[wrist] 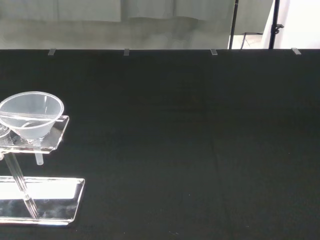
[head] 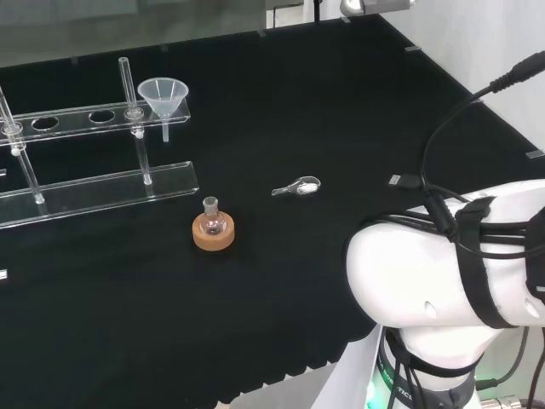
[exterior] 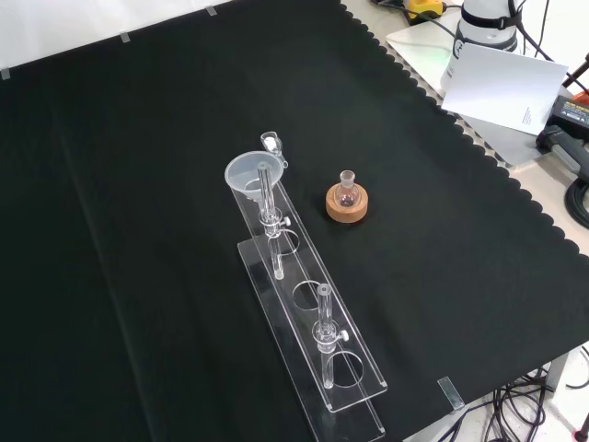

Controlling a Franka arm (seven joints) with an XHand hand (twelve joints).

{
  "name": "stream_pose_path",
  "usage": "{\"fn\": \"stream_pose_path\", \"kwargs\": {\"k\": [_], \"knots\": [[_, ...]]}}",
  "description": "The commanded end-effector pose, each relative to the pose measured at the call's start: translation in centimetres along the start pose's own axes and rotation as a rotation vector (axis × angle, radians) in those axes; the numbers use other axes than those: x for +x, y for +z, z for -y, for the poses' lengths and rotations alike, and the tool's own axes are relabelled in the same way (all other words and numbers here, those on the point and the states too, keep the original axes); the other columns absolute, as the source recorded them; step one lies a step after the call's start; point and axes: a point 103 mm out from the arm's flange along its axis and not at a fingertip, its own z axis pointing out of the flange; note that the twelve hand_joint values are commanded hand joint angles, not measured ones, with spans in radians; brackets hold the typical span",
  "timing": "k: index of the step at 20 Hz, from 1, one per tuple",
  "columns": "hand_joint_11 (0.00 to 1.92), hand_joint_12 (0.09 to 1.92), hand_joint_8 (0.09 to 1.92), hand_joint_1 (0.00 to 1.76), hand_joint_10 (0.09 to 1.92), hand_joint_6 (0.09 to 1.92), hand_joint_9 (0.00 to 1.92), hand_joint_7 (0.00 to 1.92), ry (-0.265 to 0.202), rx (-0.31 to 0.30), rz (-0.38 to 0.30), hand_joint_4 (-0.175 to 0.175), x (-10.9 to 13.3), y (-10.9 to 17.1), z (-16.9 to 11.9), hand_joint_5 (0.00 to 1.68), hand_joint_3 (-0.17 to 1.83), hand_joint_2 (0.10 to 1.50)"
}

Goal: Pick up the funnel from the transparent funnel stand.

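Funnel, clear plastic, cone-shaped: head view has it seated in the end hole of the transparent two-tier acrylic funnel stand, stem hanging through the upper shelf. Near the stand, on the black cloth, a small round glass flask on a cork ring; beyond that, well apart from the stand, a small clear glass piece lying flat. My white arm link sits far from the stand.

Front view: funnel at the stand's far end, upright, rim level, nothing touching it. Flask on its ring just beside that end of the stand.

Wrist view: funnel and the stand's end seen from the side, at a distance, open cloth between.

My hand: I cannot tell how its fingers are set.

Step in hand, as I judge it: the approach, barely begun; funnel not yet reached. Next move calls for travelling across to the stand's funnel end, closing round the cone under its rim, then lifting straight up so the stem clears the hole without tipping the stand.
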Motion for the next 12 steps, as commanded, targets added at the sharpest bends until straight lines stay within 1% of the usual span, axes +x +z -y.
{"fn": "stream_pose_path", "kwargs": {"k": [1, 3, 5, 6, 9, 10, 12], "knots": [[0.0, 1.04, 0.1, 0.38, 0.11, 0.09, 0.05, 0.01, 0.003, 0.0, -0.003, -0.033, -0.3, 0.1, -0.1, 0.01, 0.11, 0.66], [0.0, 0.94, 0.09, 0.4, 0.09, 0.09, 0.01, 0.0, 0.019, 0.01, -0.008, -0.03, -0.6, 0.5, -0.2, 0.0, 0.09, 0.66], [0.0, 0.92, 0.09, 0.43, 0.09, 0.09, 0.0, 0.0, 0.033, 0.021, -0.006, -0.029, -0.7, 0.9, -0.1, 0.0, 0.08, 0.66], [0.0, 0.92, 0.09, 0.43, 0.09, 0.09, 0.0, 0.0, 0.033, 0.028, -0.011, -0.029, -0.6, 1.0, 0.0, 0.0, 0.08, 0.66], [0.0, 0.92, 0.09, 0.44, 0.09, 0.09, 0.0, 0.0, 0.018, 0.06, -0.013, -0.029, -0.1, 1.4, 0.0, 0.0, 0.07, 0.65], [0.0, 0.92, 0.09, 0.45, 0.09, 0.09, 0.0, 0.0, 0.011, 0.085, -0.024, -0.029, 0.1, 1.6, -0.3, 0.0, 0.07, 0.65], [0.0, 0.92, 0.09, 0.42, 0.09, 0.09, 0.0, 0.0, -0.008, 0.116, -0.038, -0.029, 0.6, 1.8, -0.8, 0.0, 0.06, 0.64]]}}
